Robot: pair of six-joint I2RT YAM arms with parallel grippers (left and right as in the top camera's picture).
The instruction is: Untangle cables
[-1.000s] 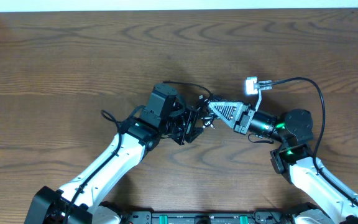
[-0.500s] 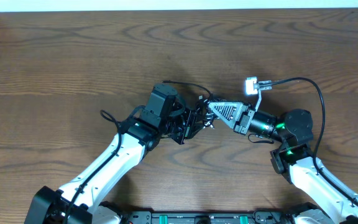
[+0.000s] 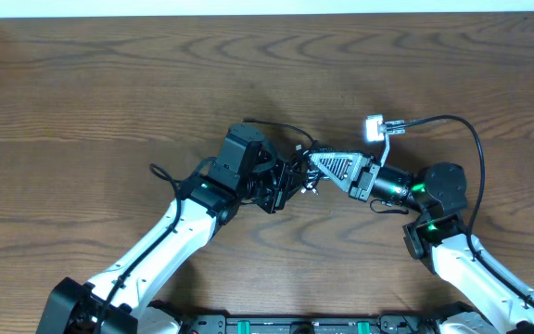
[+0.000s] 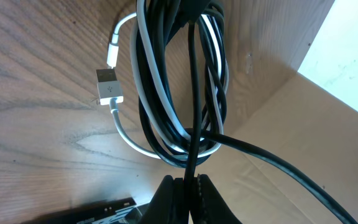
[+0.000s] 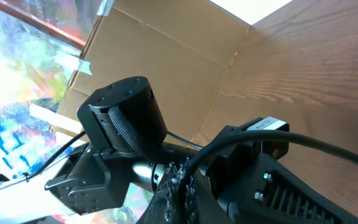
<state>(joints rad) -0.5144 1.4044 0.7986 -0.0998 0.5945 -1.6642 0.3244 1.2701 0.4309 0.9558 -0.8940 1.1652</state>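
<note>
We find the cables [image 4: 191, 99] gathered in one bundle: several black cords with a single white cord [image 4: 143, 68] wound among them, filling the upper centre of the left wrist view. The bundle hangs as a long upright loop over the table [image 4: 36, 124]. We cannot tell whether any part of it rests on the wood.

The left claw [image 4: 188, 190], at the bottom centre of that view, is fully closed. Its fingers pinch one thin black strand that runs straight up through the loop. A thicker black cord leaves the bundle toward the lower right of the frame. A white plug [image 4: 109, 85] on the white cord sits at the upper left, just beside the bundle. Cardboard [image 4: 291, 130] fills the right side behind.

In the right wrist view the right claw [image 5: 180, 180], at the bottom centre, is likewise closed. A black cord issues from between its tips and runs off toward the right edge.

From overhead, the two claws meet at the centre of the frame, almost tip to tip, with the tangle between them. A thin black loop shows just above the left arm.
</note>
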